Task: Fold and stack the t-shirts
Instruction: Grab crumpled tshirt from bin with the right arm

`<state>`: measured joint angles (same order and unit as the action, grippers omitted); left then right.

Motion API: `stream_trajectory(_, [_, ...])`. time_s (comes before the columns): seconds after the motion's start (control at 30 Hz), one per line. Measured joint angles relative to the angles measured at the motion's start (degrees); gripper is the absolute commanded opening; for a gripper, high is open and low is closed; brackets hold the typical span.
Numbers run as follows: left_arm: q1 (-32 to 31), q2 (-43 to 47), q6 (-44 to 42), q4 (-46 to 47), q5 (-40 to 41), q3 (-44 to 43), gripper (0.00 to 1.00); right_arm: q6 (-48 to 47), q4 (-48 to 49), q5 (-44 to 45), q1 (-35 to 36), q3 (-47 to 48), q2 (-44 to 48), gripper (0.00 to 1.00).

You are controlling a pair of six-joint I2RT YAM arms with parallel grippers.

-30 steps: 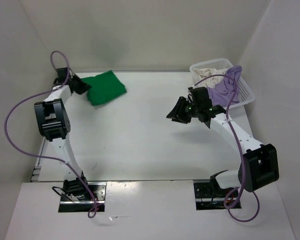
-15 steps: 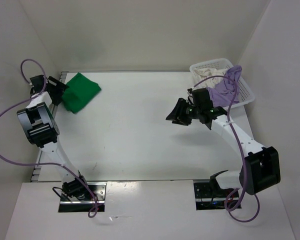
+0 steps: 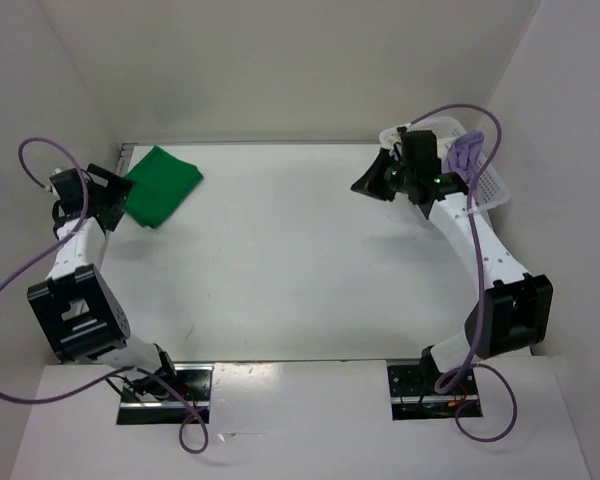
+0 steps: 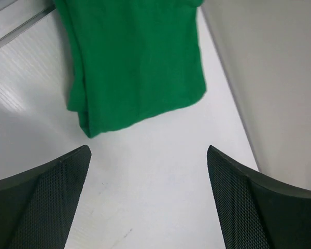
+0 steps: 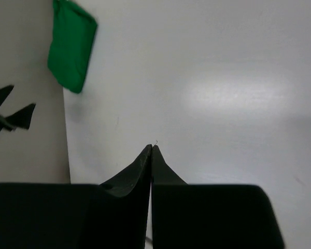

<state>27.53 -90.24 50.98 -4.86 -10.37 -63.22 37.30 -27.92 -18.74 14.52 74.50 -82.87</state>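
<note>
A folded bright green t-shirt (image 3: 162, 184) lies at the far left of the table, close to the wall. My left gripper (image 3: 112, 200) sits just left of it, open and apart from the cloth. The left wrist view has the green t-shirt (image 4: 137, 62) ahead of the spread, empty left gripper (image 4: 149, 150). A lavender t-shirt (image 3: 467, 152) hangs over the white mesh basket (image 3: 492, 186) at the far right. My right gripper (image 3: 366, 182) hovers left of the basket, shut on nothing, its right gripper (image 5: 151, 147) tips pressed together over bare table.
The side wall (image 4: 269, 72) runs close along the green t-shirt. A metal strip (image 4: 20, 26) edges the table there. The right arm crosses over the basket's near-left part. The green t-shirt (image 5: 70, 46) and the left fingers (image 5: 13, 118) show far off in the right wrist view.
The left gripper let go of the green t-shirt, opened wide and drew back to the left. The right arm swung up toward the basket and its jaws shut.
</note>
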Motion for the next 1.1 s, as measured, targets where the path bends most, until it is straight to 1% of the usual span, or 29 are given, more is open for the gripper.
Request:
stream_trajectory(0.1, [-1.09, 6.62, 0.07, 0.17, 0.17, 2.23, 0.99, -0.59, -0.98, 2.47, -3.13, 5.99, -3.10, 0.00])
stream_trajectory(0.17, [-2.97, 10.49, 0.17, -0.15, 0.15, 3.76, 0.99, -1.22, -2.05, 4.57, -5.73, 9.22, -5.03, 0.00])
stream_trajectory(0.27, [-7.78, 14.51, -0.17, -1.55, 0.31, 4.55, 0.99, -2.54, -3.89, 8.63, -10.67, 13.31, -7.72, 0.00])
stream_trajectory(0.33, [-12.81, 16.46, -1.16, -2.58, 0.42, 4.57, 0.99, -3.39, -4.57, 12.92, -14.64, 15.28, -9.62, 0.00])
stream_trajectory(0.37, [-15.58, 17.18, -1.40, -2.99, 0.17, 4.57, 0.99, -3.82, -4.70, 15.26, -16.68, 15.87, -10.73, 0.03])
stream_trajectory(0.4, [-18.27, 17.66, -1.55, -3.26, -0.04, 4.57, 0.99, -4.11, -4.83, 17.51, -18.80, 16.13, -11.96, 0.09])
stream_trajectory(0.43, [-21.05, 17.99, -1.70, -3.50, -0.48, 4.57, 0.99, -4.22, -5.03, 19.45, -20.37, 16.13, -13.00, 0.24])
stream_trajectory(0.53, [-29.29, 18.10, -2.56, -4.72, -2.69, 4.81, 0.99, -4.26, -6.12, 24.44, -24.28, 15.76, -16.26, 0.48])
stream_trajectory(0.67, [-36.94, 18.32, -2.99, -4.74, -6.47, 7.30, 0.99, -4.26, -6.99, 28.37, -25.77, 15.91, -19.74, 0.58])
stream_trajectory(0.77, [-40.35, 20.11, -3.04, -5.31, -7.93, 10.88, 0.99, -4.35, -8.15, 30.47, -25.83, 17.16, -22.43, 0.60])
stream_trajectory(0.93, [-42.34, 22.73, -3.61, -6.29, -8.33, 12.87, 0.99, -4.37, -9.20, 32.79, -25.83, 18.62, -25.97, 0.60])
stream_trajectory(1.03, [-42.93, 23.06, -4.48, -6.25, -8.35, 12.98, 0.99, -4.31, -9.38, 33.38, -25.83, 18.95, -27.82, 0.55])
stream_trajectory(1.1, [-43.12, 23.06, -4.57, -6.10, -8.37, 13.35, 0.99, -4.22, -9.88, 33.29, -25.83, 19.34, -29.16, 0.45])
